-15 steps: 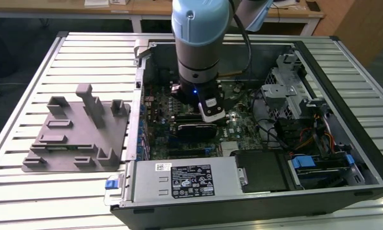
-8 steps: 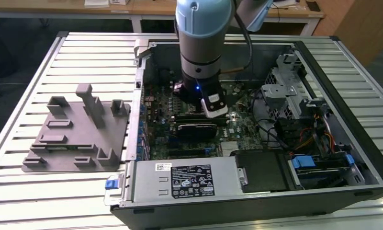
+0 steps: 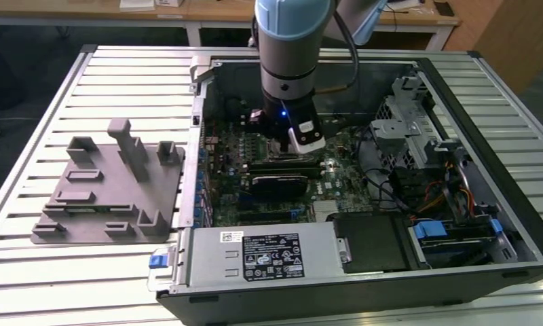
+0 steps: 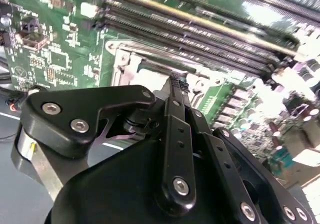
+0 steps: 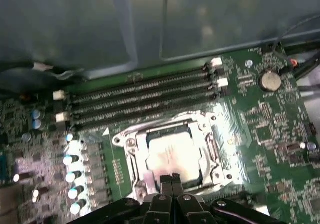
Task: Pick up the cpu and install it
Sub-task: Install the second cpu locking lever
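First wrist view puts the cpu (image 5: 172, 156), a small flat square chip with a silvery metal top plate and a thin pale rim, lying face up in the square metal-framed socket (image 5: 131, 156) of the green motherboard (image 5: 260, 129). Its plate catches a pinkish glare and looks level with the frame around it. Being square, the chip has no long axis to speak of; its edges run parallel to the socket frame and to the row of long black memory slots (image 5: 140, 96) just beside the socket.

The black two-finger gripper (image 5: 172, 180) stands over the near edge of the chip. Its fingers (image 5: 167, 183) are pressed together with no gap showing between the tips, and nothing is held between them. Whether the tips actually touch the plate or hang just above it cannot be told.

In the second wrist view the same gripper (image 4: 176, 83) appears from behind, its black linkage arms meeting at a narrow point over the socket's bright metal frame (image 4: 125, 63).

In the exterior view the grey-and-blue robot arm (image 3: 290, 54) reaches straight down into the open black computer case (image 3: 489, 204), which lies on a slatted metal table (image 3: 117, 75). A grey plastic fixture plate with upright posts (image 3: 108, 190) sits on the table, towards the exterior view's left of the case.
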{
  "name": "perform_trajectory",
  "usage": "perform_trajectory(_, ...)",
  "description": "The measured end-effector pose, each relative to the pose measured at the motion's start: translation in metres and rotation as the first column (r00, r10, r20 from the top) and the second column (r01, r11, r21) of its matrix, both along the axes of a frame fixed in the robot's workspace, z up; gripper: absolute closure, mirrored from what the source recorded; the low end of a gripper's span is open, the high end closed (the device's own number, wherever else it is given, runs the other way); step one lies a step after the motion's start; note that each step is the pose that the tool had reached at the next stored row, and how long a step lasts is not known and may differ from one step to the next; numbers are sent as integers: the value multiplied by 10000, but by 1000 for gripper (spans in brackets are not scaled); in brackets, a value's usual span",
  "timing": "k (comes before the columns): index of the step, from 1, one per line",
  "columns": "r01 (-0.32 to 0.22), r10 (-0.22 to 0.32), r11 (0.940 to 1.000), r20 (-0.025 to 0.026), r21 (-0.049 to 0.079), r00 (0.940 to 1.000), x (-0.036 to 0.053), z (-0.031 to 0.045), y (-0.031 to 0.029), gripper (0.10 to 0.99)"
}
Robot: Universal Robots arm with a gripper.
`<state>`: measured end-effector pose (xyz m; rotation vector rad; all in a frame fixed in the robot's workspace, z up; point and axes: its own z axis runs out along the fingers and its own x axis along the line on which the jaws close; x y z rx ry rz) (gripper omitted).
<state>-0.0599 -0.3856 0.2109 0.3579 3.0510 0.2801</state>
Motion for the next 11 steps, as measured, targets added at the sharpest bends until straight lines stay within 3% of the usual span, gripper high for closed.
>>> perform_trajectory(4,0,0,9999,-5,-103,10000,39,-1,65,980)
perform_trajectory(11,0,0,9999,-5,-104,10000,42,0,64,980)
